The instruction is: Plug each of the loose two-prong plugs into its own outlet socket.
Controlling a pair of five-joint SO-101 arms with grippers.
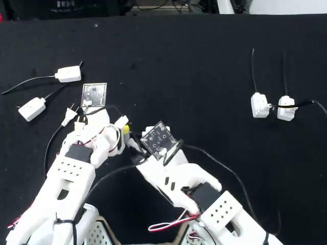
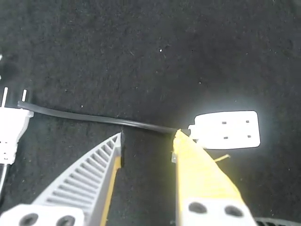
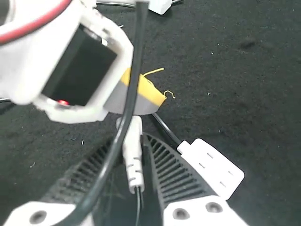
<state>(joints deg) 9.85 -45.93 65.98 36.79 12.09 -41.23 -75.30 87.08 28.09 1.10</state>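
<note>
Black counter (image 1: 179,61): the right pincer (image 3: 133,143) pinches a white plug (image 3: 133,162) just beside a white socket block (image 3: 212,167). The left pincer (image 2: 149,137) is spread, tips at that block's black cable (image 2: 84,115).

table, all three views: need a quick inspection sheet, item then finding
surface: black cloth table, no damage seen.
job's things: held plug in the right gripper; near socket lies beside it; loose plug, upper socket and lower socket lie at the left; two white blocks at the right, cannot tell if mated.
clutter: nothing seen.
grippers: left gripper jaws open at a cable; right gripper jaws shut on the held plug.
cables: black cable runs from the near socket past the left jaws.
surroundings: dark gear behind the table.
</note>
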